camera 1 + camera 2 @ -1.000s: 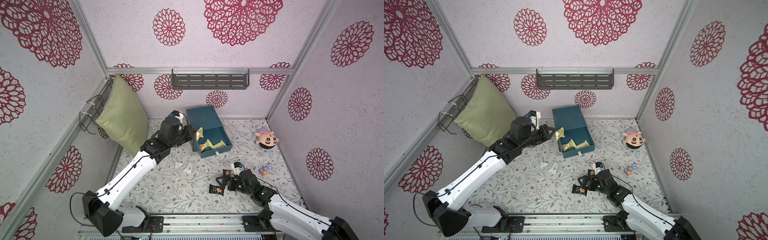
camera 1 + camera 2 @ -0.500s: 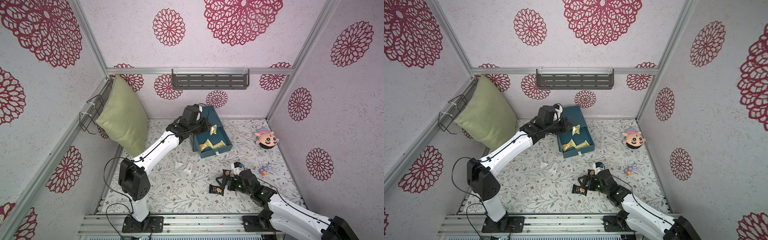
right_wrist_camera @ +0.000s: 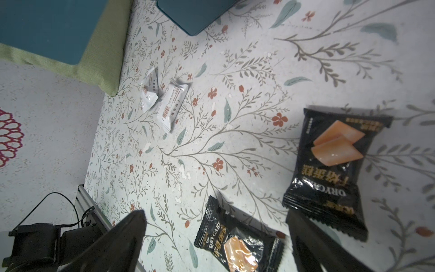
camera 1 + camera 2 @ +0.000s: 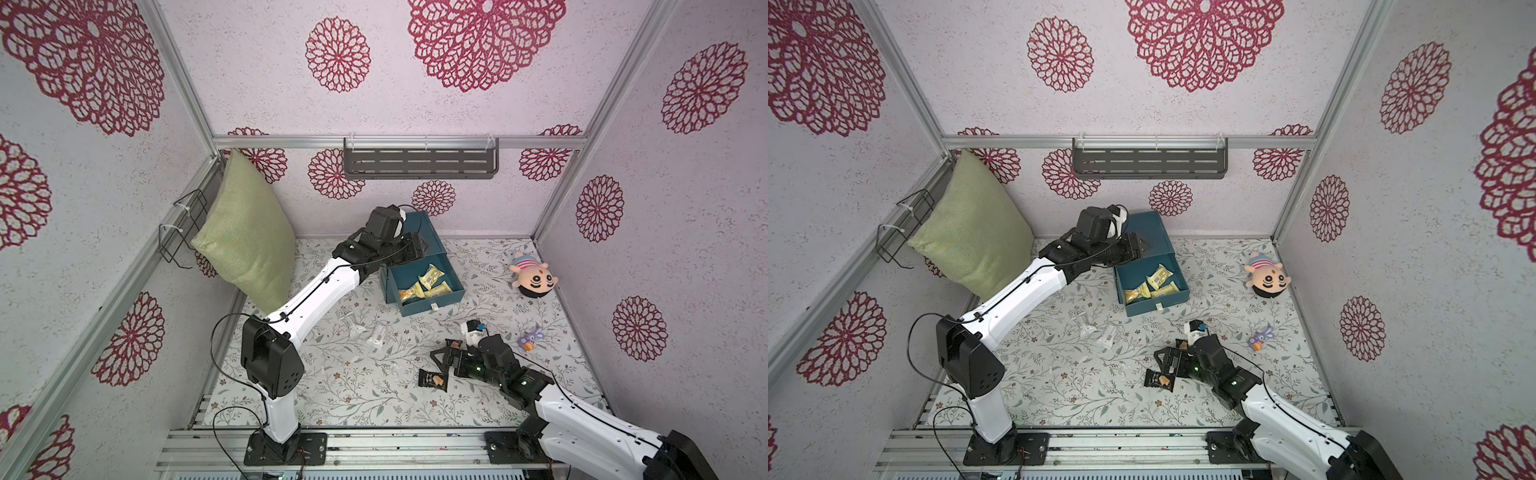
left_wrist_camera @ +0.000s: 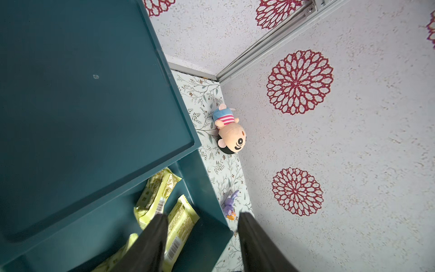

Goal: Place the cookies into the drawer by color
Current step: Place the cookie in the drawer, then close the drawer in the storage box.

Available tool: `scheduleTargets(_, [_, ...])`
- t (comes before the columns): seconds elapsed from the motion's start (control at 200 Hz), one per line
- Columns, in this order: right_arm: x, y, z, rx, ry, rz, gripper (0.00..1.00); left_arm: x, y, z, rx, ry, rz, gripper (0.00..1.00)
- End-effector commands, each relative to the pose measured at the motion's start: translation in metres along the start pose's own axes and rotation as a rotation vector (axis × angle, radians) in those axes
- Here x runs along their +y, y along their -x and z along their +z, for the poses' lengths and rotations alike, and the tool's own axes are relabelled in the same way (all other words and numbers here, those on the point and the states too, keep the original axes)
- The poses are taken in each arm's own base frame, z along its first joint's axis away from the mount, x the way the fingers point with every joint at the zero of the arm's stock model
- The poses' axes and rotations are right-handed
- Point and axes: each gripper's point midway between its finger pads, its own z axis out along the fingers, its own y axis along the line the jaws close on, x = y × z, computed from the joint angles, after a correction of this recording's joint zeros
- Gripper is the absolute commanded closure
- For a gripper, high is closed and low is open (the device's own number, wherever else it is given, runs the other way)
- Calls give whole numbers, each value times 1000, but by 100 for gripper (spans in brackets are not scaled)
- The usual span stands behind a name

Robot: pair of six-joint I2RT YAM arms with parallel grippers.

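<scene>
The teal drawer [image 4: 428, 232] chest stands at the back, one drawer pulled out toward the front. Yellow cookies [image 4: 430, 277] lie in it, also seen in the left wrist view [image 5: 157, 195]. My left gripper [image 4: 415, 249] hangs over that drawer, open, nothing between its fingers [image 5: 150, 240]. My right gripper [image 4: 442, 361] is open low over the floor. One black cookie [image 3: 237, 245] lies between its jaws, untouched; another black cookie [image 3: 334, 169] lies beside it. Two whitish cookies [image 4: 353, 326] [image 4: 377, 336] lie mid-floor.
A green pillow [image 4: 245, 237] leans in the left corner by a wire rack [image 4: 183, 228]. A plush doll [image 4: 532, 280] and a small purple toy [image 4: 528, 341] lie by the right wall. A grey shelf [image 4: 419, 160] hangs on the back wall.
My left arm swung right over the open drawer with a yellow cookie, then its jaws opened and the cookie now lies in the drawer. The right arm has not moved.
</scene>
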Motion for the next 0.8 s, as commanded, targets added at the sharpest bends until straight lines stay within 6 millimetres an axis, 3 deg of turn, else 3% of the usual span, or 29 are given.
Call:
scheduleTargets(0.0, [10,9,-2,-10,23,-25,1,-13,8,-34,-51,9,51,41])
scheduleTargets(0.215, [15,14,-6,-20,29,-37,1,-6,11,-61,-79,52,80,28])
scheduleTargets(0.28, [17,17,-9,-27,29,-41,1,-4,12,-69,-79,66,91,19])
scheduleTargets(0.34, [20,19,-11,-33,32,-48,1,1,14,-76,-80,90,100,1])
scheduleTargets(0.545, [26,33,-18,-63,22,-58,4,23,18,-95,-89,155,103,3])
scheduleTargets(0.795, [40,52,-32,-118,43,-90,25,49,28,-111,-89,183,62,2])
